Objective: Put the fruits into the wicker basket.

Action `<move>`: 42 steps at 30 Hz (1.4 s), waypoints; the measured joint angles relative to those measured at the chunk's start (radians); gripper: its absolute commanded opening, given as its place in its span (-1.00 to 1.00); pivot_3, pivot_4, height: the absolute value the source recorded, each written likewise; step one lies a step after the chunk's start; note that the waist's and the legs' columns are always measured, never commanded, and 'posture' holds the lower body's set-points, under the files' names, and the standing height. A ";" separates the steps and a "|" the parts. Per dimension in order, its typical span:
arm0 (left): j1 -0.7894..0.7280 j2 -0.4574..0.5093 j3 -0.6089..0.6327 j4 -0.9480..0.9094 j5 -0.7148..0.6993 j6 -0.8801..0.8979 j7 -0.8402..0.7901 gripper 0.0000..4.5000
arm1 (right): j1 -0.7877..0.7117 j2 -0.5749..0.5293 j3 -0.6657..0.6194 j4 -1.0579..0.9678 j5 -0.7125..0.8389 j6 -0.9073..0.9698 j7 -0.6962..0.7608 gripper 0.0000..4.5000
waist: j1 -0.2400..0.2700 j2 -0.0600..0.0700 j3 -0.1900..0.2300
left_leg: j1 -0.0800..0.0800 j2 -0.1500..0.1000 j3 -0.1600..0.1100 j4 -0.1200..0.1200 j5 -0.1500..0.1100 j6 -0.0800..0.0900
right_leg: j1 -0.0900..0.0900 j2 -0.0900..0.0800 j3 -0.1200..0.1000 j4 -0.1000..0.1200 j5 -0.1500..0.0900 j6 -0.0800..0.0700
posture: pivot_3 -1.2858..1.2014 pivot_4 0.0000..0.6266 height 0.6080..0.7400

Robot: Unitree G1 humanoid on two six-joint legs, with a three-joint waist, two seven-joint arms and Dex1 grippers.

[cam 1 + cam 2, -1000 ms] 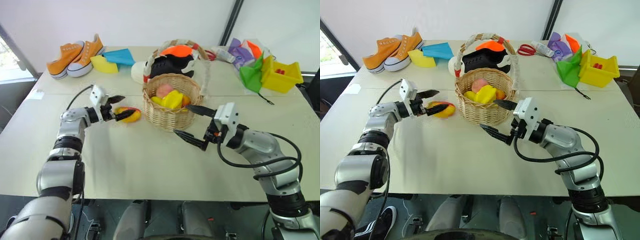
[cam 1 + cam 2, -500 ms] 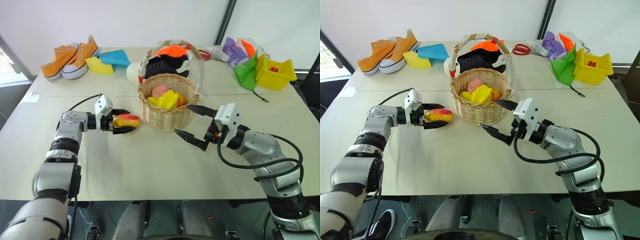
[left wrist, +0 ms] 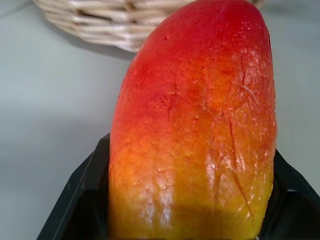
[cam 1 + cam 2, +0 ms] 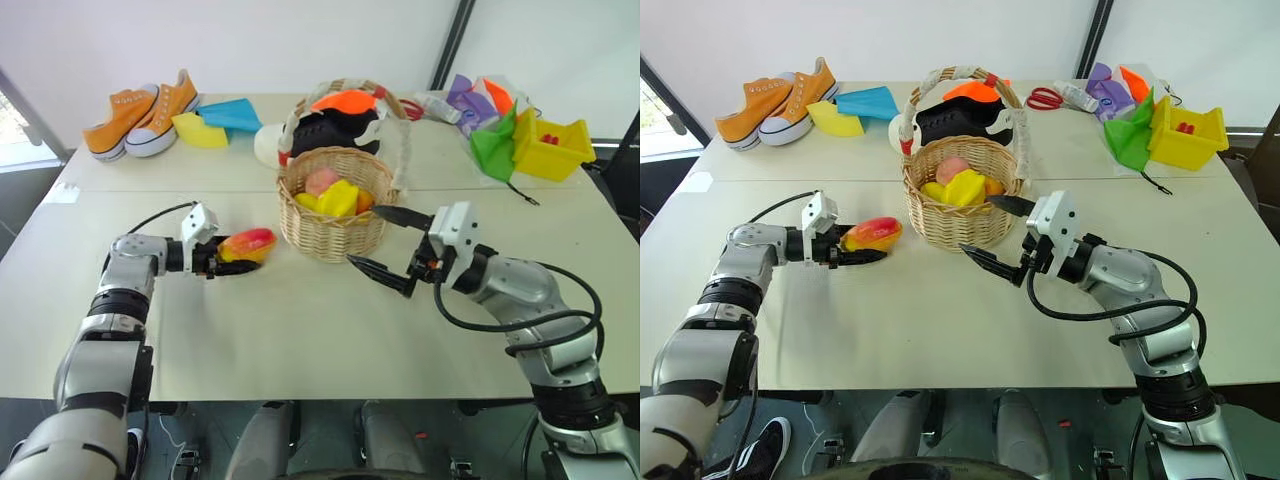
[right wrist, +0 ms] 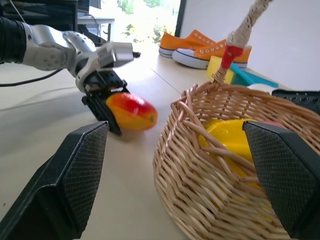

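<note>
My left gripper (image 4: pixel 232 256) is shut on the mango (image 4: pixel 246 243), a yellow-orange fruit with a red blush, just left of the wicker basket (image 4: pixel 334 238). In the left wrist view the mango (image 3: pixel 195 125) sits between the two black fingers (image 3: pixel 80 200). The basket holds the yellow starfruit (image 4: pixel 340 197) and other fruit, including a pink one (image 4: pixel 321 180). My right gripper (image 4: pixel 365 237) hangs open just right of the basket's front with nothing in it. From the right wrist view, the mango (image 5: pixel 132 111) lies low over the table beside the basket (image 5: pixel 210 165).
A black shoe (image 4: pixel 335 130) lies right behind the basket under its white-wrapped handle (image 4: pixel 400 120). Orange sneakers (image 4: pixel 140 110) and blue and yellow sheets (image 4: pixel 215 120) sit at the back left. A yellow bin (image 4: pixel 555 148) and coloured cloths (image 4: pixel 495 140) sit at the back right.
My left gripper has shut on the mango and drawn back a little, away from the basket, with the fruit in it. The right arm has kept still.
</note>
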 measured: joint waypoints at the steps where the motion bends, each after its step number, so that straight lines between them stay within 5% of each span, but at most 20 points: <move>1: 0.016 0.001 0.016 -0.035 -0.023 0.025 -0.001 0.17 | 0.000 0.000 0.000 0.000 -0.002 -0.001 0.001 1.00 | -0.001 0.000 0.000 | 0.000 0.000 0.000 0.000 0.000 0.000 | 0.000 0.000 0.000 0.000 0.000 0.000 | 0.03 -0.52 1.00; 9: 0.224 0.021 0.138 -0.651 -0.297 0.417 0.098 0.17 | 0.064 -0.009 -0.071 -0.005 0.009 -0.011 -0.010 1.00 | 0.008 0.000 0.000 | -0.001 0.000 -0.001 0.000 -0.001 -0.001 | 0.000 -0.001 0.001 -0.001 0.000 0.000 | 0.03 -0.52 1.00; 14: 0.171 -0.150 0.080 -0.933 -0.320 0.529 0.382 0.17 | 0.103 -0.008 -0.135 -0.007 0.002 -0.037 -0.060 1.00 | 0.027 0.000 0.000 | 0.000 -0.001 0.000 0.002 -0.002 -0.001 | 0.003 -0.002 0.001 -0.005 0.000 0.000 | 0.03 -0.52 1.00; 19: 0.025 -0.307 -0.013 -0.940 -0.218 0.612 0.691 0.17 | 0.107 0.000 -0.141 -0.005 -0.016 -0.051 -0.084 1.00 | 0.022 0.000 0.000 | 0.000 -0.001 0.001 0.002 -0.001 0.000 | 0.003 0.000 0.001 -0.003 0.000 0.000 | 0.03 -0.52 1.00; 30: -0.099 -0.364 -0.124 -0.742 -0.108 0.590 0.784 0.17 | 0.099 0.030 -0.136 -0.001 -0.048 -0.073 -0.134 1.00 | 0.019 0.000 0.000 | 0.000 0.000 0.001 0.002 -0.001 0.000 | 0.002 0.003 0.001 -0.001 0.000 0.000 | 0.03 -0.52 1.00; 31: -0.099 -0.363 -0.124 -0.742 -0.107 0.591 0.785 0.52 | 0.099 0.030 -0.142 0.002 -0.052 -0.077 -0.137 1.00 | 0.021 0.000 0.000 | 0.000 0.000 0.001 0.002 -0.001 0.000 | 0.002 0.003 0.001 -0.001 0.000 0.000 | 0.03 -0.52 1.00; 34: -0.099 -0.367 -0.124 -0.741 -0.108 0.599 0.786 0.98 | 0.099 0.031 -0.143 0.004 -0.054 -0.080 -0.139 1.00 | 0.025 0.000 0.000 | 0.000 -0.001 0.001 0.002 -0.001 0.000 | 0.003 0.003 0.001 -0.002 0.000 0.001 | 0.03 -0.52 1.00; 42: -0.078 -0.329 -0.138 -0.823 -0.121 0.626 0.748 0.98 | 0.088 0.034 -0.138 0.016 -0.054 -0.082 -0.139 1.00 | 0.020 0.000 0.000 | 0.000 0.000 0.001 0.002 -0.001 0.000 | 0.002 0.002 0.001 -0.002 0.000 0.000 | 0.03 -0.52 1.00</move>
